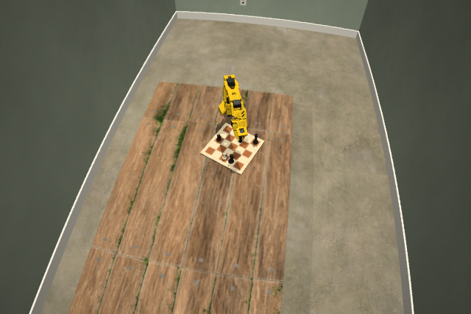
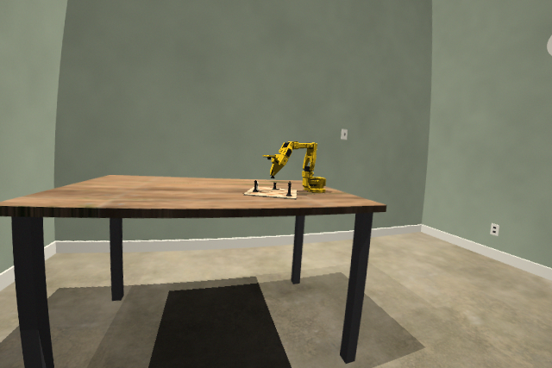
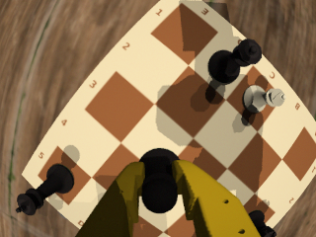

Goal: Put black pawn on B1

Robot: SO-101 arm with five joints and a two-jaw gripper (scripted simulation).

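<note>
overhead, side, wrist share chessboard.

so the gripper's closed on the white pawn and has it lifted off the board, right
Not quite: the gripper is closed on the black pawn, not the white one. The wrist view shows the dark piece between the yellow fingers, while the white piece stands on the board. The exterior view shows it lifted.

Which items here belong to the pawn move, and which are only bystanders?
In the job: black pawn, clamped in the gripper; chessboard.

Bystanders: white piece, black piece beside it, black piece at the board's corner, wall sockets.
</note>
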